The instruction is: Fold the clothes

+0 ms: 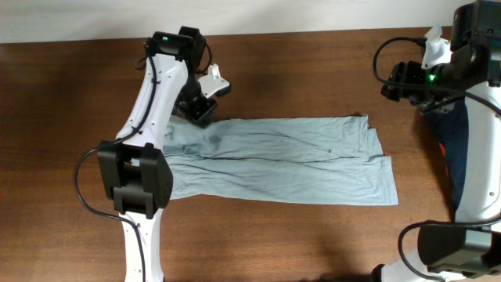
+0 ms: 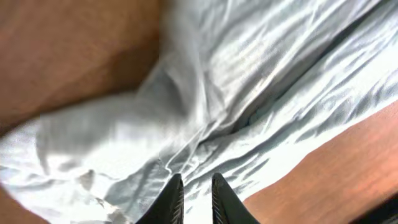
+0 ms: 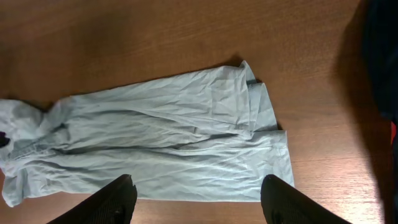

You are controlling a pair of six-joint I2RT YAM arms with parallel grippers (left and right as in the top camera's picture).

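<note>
The clothes are one pale grey-blue T-shirt (image 1: pixel 282 160) lying folded lengthwise into a long wrinkled band across the middle of the wooden table (image 1: pixel 313 70). My left gripper (image 1: pixel 200 113) sits low over the shirt's bunched upper-left end. In the left wrist view the left gripper (image 2: pixel 198 186) shows only a narrow gap between its fingers, with no cloth in it and the shirt (image 2: pixel 236 81) just beneath. My right gripper (image 1: pixel 407 86) hovers at the back right, away from the shirt. In the right wrist view the right gripper (image 3: pixel 199 193) is wide open and empty above the shirt (image 3: pixel 168 137).
A dark navy garment (image 1: pixel 454 149) with a red patch (image 1: pixel 444 153) lies at the table's right edge under the right arm; it also shows as the navy garment (image 3: pixel 382 56) in the right wrist view. Bare wood surrounds the shirt.
</note>
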